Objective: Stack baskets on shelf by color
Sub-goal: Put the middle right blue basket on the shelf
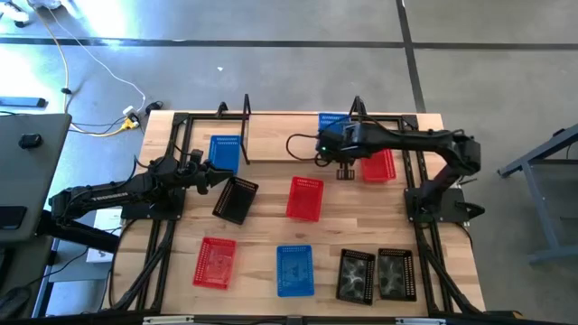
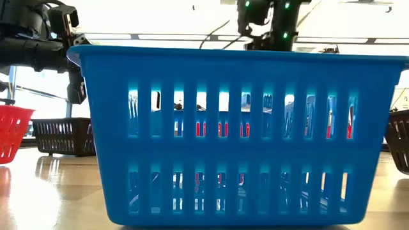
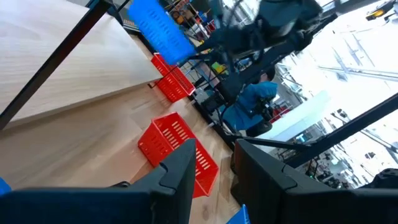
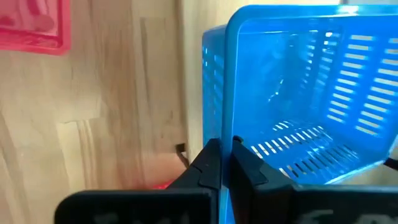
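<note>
right end effector point(image 4: 225, 163) clenched on rim of blue perforated plastic basket point(image 4: 298, 93) above wooden shelf point(image 1: 280, 135) | light, stiff; rim-wall pinch suits | left end effector point(image 1: 206, 177) near shelf: cannot tell

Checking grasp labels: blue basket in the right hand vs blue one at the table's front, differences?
Held basket is pinched by its rim in the right hand; front basket stands free. Held basket is at the table's back; front basket sits between a red basket and a black basket. Both blue, slotted.
</note>
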